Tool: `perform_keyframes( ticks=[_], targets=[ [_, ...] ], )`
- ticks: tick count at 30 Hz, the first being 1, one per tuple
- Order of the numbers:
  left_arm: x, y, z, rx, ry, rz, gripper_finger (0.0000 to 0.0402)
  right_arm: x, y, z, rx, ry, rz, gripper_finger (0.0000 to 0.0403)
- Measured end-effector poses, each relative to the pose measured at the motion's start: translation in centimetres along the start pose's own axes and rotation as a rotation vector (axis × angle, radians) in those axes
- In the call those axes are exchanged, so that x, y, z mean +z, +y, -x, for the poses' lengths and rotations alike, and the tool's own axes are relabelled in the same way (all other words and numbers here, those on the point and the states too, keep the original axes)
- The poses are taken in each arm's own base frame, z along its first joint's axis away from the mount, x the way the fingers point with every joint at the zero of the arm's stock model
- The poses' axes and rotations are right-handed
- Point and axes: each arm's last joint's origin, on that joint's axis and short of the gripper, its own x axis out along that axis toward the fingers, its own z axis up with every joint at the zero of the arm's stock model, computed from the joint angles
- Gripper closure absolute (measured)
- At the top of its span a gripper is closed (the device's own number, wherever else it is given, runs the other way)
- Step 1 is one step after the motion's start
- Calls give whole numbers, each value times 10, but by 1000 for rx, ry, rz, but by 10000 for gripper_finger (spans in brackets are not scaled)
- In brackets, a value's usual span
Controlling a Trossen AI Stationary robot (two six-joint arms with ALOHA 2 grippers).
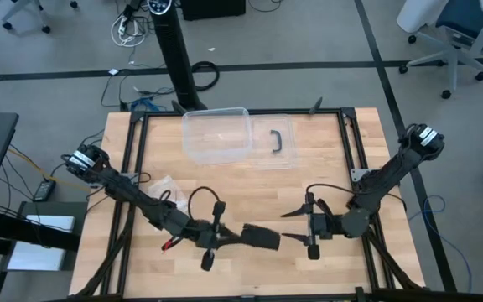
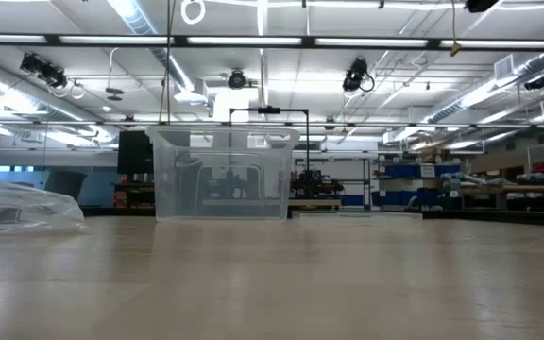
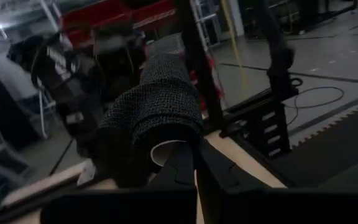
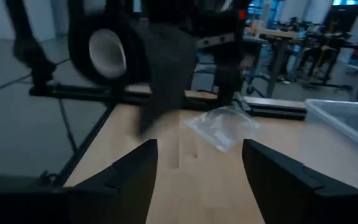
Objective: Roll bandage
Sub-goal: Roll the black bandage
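bandage (image 1: 261, 237) | black knit fabric, partly rolled, pale core showing | held off table, near edge, centre | loose tail hanging

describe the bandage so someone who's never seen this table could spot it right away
Start at the wooden table and go to its near edge, between the two arms. The bandage is the black fabric roll held off the wood by the shut left gripper, facing the open right gripper. It is dark and woven around a pale core, unlike the clear box and the crinkly plastic bag.
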Motion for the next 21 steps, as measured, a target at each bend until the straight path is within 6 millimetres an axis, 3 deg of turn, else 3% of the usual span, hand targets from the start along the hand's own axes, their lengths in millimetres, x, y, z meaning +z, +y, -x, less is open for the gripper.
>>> perform_keyframes(
  ticks=[5, 21],
  targets=[
    [-3, 6, -2, 30, 17, 25, 401, 12, 3, -2, -2, -31, -84, 146],
    [6, 11, -2, 35, -85, 58, 401, 3, 2, -21, -22, -53, -54, 153]
  ],
)
